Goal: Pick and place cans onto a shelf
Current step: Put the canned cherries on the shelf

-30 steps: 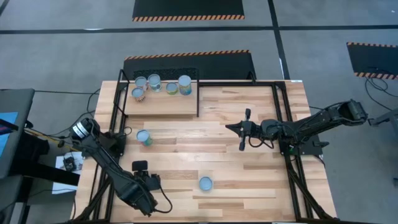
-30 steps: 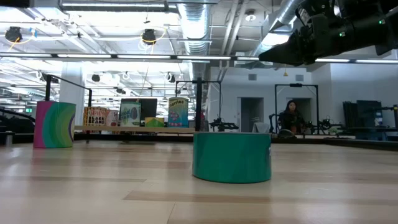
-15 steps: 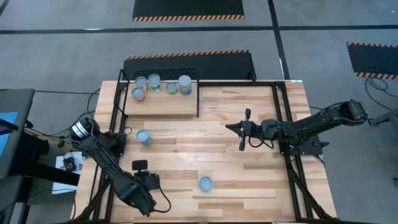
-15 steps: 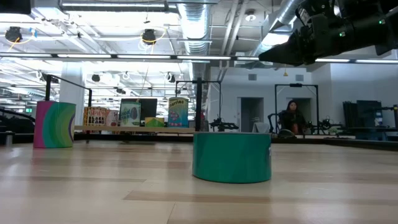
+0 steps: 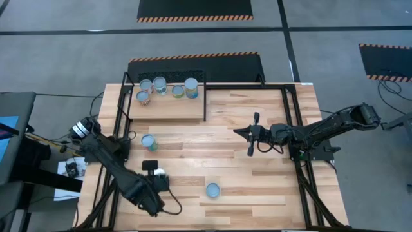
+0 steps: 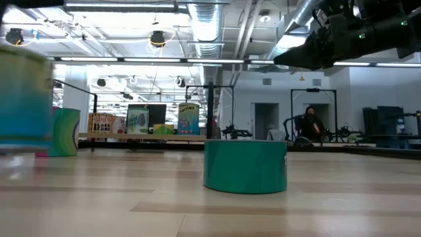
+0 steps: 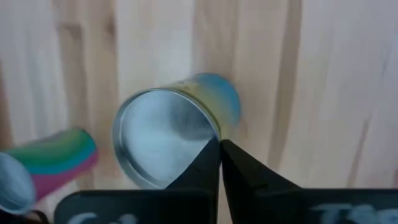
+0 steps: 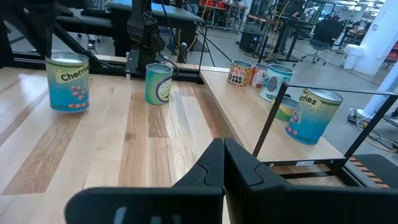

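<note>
High view: I had the left gripper (image 5: 156,174) shut, lower left; 5 cans (image 5: 167,87) sat on the shelf (image 5: 193,109). Left wrist view: a can (image 7: 168,134) hung by its rim from my shut fingers (image 7: 245,177). Next, I'd judged: carry it to the shelf.

The tabletop (image 5: 257,174) is pale wood planks in mixed honey and cream tones. The shelf (image 5: 168,108) at upper left is the same light wood, edged in thin black metal. Five cans (image 5: 167,87) on it show pale-blue tops, with hints of orange-red, green and teal labels. At centre left a can (image 5: 149,142) has a teal-green side; at lower centre another can (image 5: 212,189) has a pale-blue top. In the low view, a solid teal can (image 6: 245,166) stands mid-frame and a pink-green striped can (image 6: 64,131) at the left.
</note>
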